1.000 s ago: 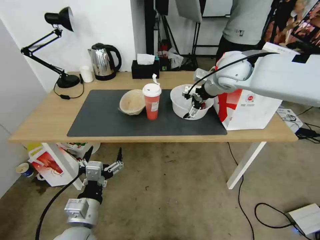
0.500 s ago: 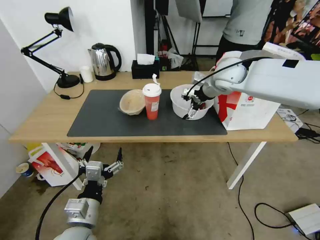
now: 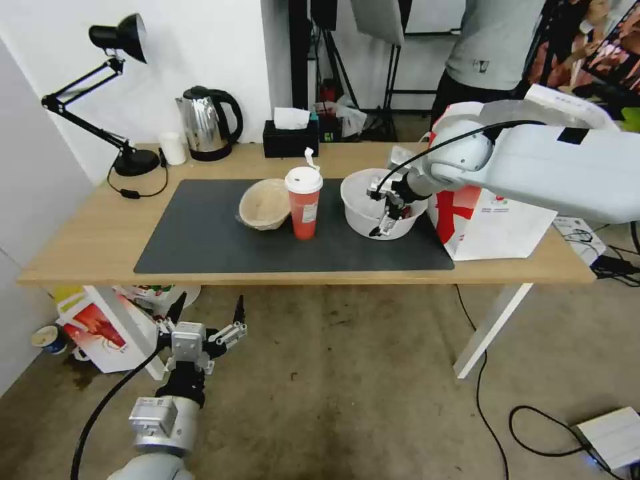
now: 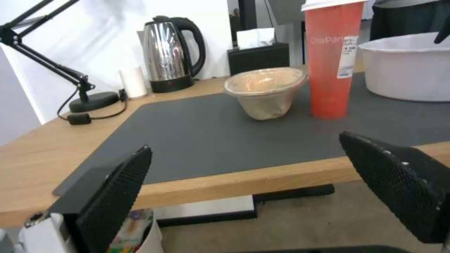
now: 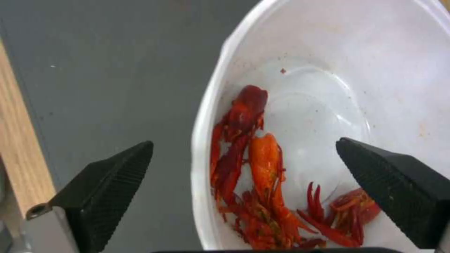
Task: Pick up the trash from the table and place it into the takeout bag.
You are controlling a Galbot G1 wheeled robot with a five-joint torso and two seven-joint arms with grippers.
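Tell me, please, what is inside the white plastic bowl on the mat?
Red crayfish shell scraps lie in the white plastic bowl. The open right gripper straddles its rim, one finger inside. The bowl's right side is partly hidden by the right arm.

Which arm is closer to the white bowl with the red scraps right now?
The right. Its end effector hangs open over the white bowl, one finger inside the rim and one outside. The left end effector sits open below the table edge, well away.
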